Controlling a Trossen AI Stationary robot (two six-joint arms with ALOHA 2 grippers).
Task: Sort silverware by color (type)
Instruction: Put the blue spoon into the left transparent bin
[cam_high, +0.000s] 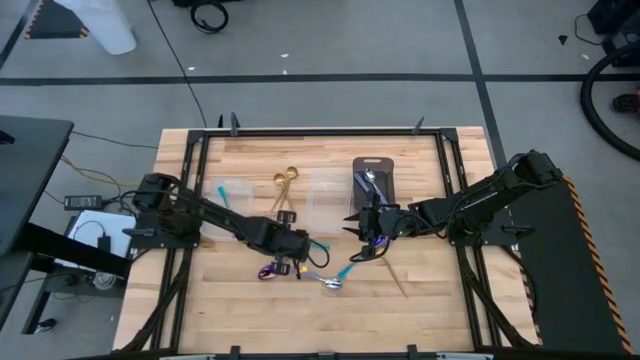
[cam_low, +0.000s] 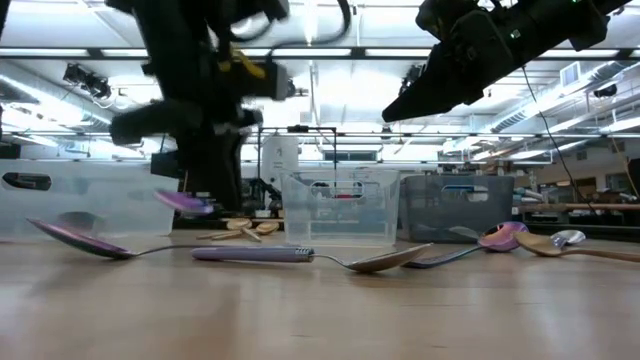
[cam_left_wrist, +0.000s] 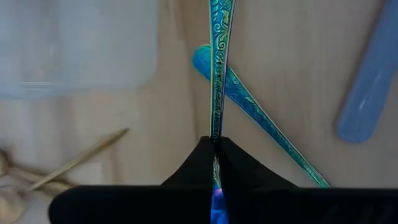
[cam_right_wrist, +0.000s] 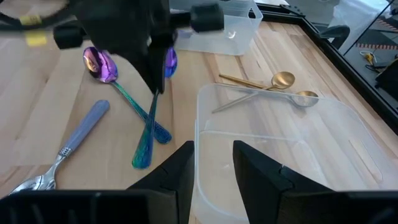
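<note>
My left gripper (cam_left_wrist: 216, 144) (cam_high: 295, 252) is at the table's middle, shut on an iridescent spoon with a purple bowl (cam_right_wrist: 166, 61) and teal handle (cam_left_wrist: 216, 68). A second iridescent spoon (cam_right_wrist: 127, 96) lies flat on the wood beneath it, beside a silver spoon with a lavender handle (cam_right_wrist: 78, 140). Two gold spoons (cam_right_wrist: 289, 87) lie past a clear container (cam_right_wrist: 292, 149). My right gripper (cam_right_wrist: 214, 165) (cam_high: 362, 232) is open and hovers over that container's near corner, touching nothing. Silver pieces lie in the dark tray (cam_high: 385, 168). My left gripper pinches the iridescent spoon between its two fingers at the handle's upper part (cam_left_wrist: 216, 134), close to the bowl, coming from above. The bowl (cam_low: 185, 202) is raised off the table and the handle slopes down to its free end (cam_right_wrist: 142, 160); whether that end touches the wood I cannot tell.
A second clear container (cam_high: 230, 190) sits toward the far left. Another purple-bowled spoon (cam_high: 268, 270) and a thin gold piece (cam_high: 397, 280) lie toward the near side. A raised black frame (cam_high: 445, 160) borders the table. Bare wood runs along the near edge.
</note>
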